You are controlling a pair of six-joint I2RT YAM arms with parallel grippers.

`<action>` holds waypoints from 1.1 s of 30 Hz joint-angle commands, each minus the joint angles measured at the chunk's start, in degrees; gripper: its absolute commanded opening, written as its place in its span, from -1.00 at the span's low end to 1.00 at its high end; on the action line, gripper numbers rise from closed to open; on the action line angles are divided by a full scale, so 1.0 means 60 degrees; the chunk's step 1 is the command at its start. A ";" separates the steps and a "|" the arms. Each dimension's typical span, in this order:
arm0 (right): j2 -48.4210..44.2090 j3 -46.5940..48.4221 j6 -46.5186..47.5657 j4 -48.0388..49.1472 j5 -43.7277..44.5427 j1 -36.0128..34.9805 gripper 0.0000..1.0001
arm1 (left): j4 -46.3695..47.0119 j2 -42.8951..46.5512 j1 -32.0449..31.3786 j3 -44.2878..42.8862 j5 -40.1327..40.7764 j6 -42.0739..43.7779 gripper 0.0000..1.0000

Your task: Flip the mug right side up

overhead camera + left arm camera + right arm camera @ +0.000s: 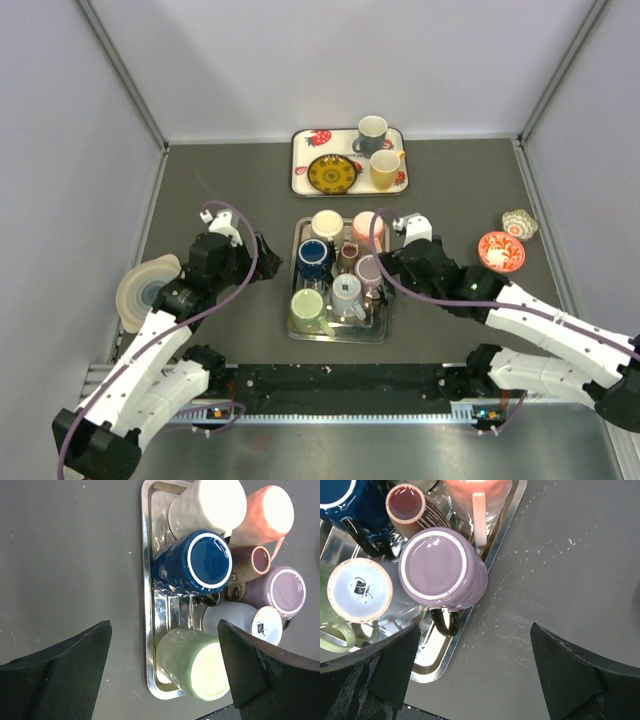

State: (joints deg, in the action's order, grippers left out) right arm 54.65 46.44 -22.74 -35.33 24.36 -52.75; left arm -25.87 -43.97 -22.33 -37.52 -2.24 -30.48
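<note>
**Top view.** The metal tray [340,337] lies mid-table and is packed with mugs standing bottom-up. Among them are the purple mug [370,270] at the tray's right edge, the blue mug [313,255] at its left edge and the green mug [308,305] in its near left corner. The left gripper [268,255] hangs just left of the tray and the right gripper [390,255] just right of it.

**Left wrist view.** The left gripper [164,630] is spread wide and holds nothing. The tray's left rim [145,580], the blue mug [195,565] and the green mug [192,667] show beneath it.

**Right wrist view.** The right gripper [474,630] is likewise wide and empty. The purple mug [440,567] stands inverted against the tray's right rim [504,530], with its handle pointing toward the gripper.
</note>
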 commanded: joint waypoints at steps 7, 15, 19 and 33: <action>0.1569 0.0259 0.0319 0.0044 -0.0544 -0.0056 0.59 | 0.0693 0.0047 -0.0029 0.0085 -0.0857 0.0055 0.80; 0.1921 0.0215 0.0348 0.0424 -0.1027 -0.0070 0.49 | 0.0810 0.0369 -0.0029 0.0408 -0.0930 0.0129 0.78; 0.2140 0.0317 0.0377 0.0513 -0.1145 -0.0231 0.48 | 0.0796 0.0340 -0.0029 0.0466 -0.0974 0.0144 0.77; 0.3356 0.0801 0.0201 0.0381 -0.0530 -0.0305 0.19 | 0.0810 0.0340 -0.0029 0.0672 -0.0960 0.0012 0.75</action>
State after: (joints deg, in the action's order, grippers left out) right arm 73.78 47.72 -21.10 -34.04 19.38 -53.84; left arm -23.51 -42.63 -22.33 -33.91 -7.55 -30.28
